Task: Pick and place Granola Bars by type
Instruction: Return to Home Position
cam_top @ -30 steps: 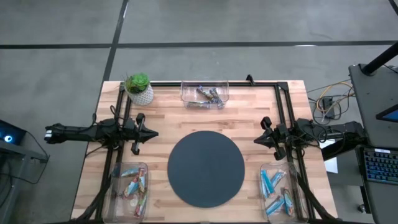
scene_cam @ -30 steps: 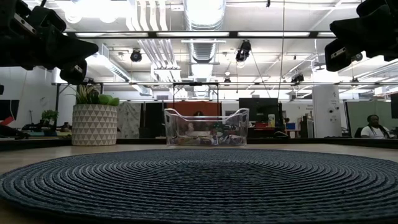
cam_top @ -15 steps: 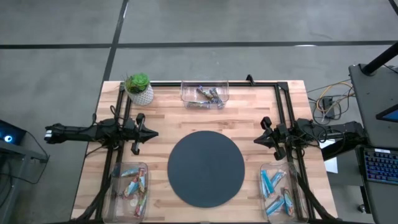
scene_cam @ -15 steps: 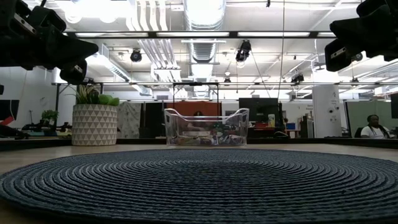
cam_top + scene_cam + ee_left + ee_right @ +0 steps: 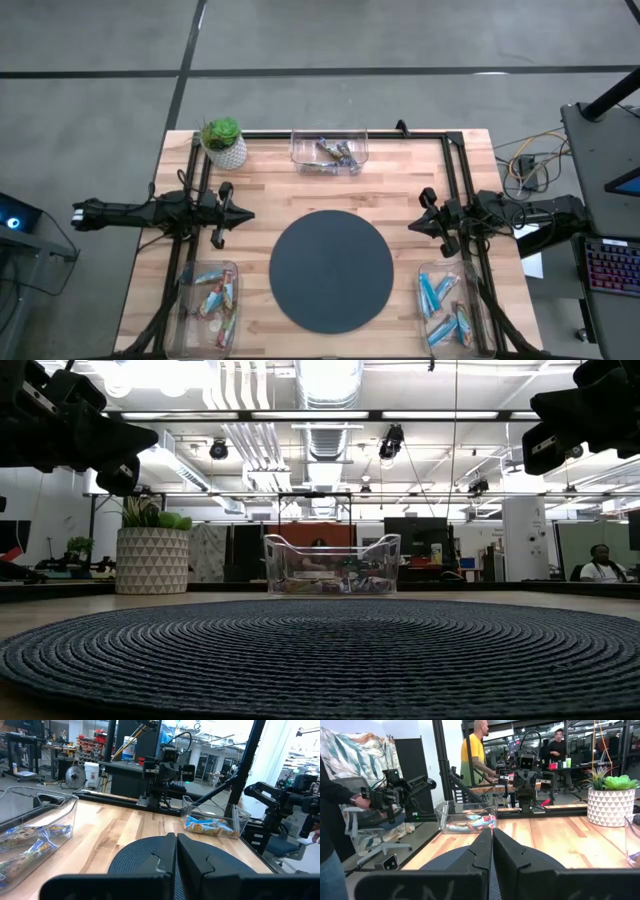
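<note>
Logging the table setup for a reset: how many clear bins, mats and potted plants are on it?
Clear bins: 3
Round mat: 1
Potted plant: 1
Total: 5

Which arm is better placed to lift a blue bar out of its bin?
Probably the right: the right gripper sits close to the bin of blue bars on that side, while the left gripper waits beyond the dark mat.
</note>
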Tool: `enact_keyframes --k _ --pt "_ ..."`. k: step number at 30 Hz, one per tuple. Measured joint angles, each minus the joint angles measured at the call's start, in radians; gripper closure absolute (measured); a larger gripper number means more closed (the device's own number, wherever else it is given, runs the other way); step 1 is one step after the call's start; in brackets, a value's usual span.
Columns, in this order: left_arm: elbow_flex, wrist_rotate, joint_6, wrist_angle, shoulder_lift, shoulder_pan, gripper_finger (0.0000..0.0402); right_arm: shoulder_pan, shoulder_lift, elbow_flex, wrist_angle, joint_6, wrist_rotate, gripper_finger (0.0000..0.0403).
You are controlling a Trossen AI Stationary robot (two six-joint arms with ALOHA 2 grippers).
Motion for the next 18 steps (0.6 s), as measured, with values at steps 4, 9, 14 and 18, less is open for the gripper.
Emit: enact_keyframes --k 4,9,14,18 --pt "0.0 0.0 0.0 0.0 0.0 0.0 0.0402 0.0 0.0 0.0 0.0 0.0 0.0 0.0394" --pt "0.0 0.0 0.0 0.0 0.0 0.0 0.0402 0.0 0.0 0.0 0.0 0.0 0.0 0.0394" --pt "0.0 0.0 0.0 -0.009 0.0 0.0 0.0402 0.0 0.0 0.0 0.0 0.0 0.0 0.0394" --pt "0.0 0.0 0.0 -0.014 0.0 0.0 0.0402 0.0 0.0 0.0 0.0 0.0 0.0 0.0394"
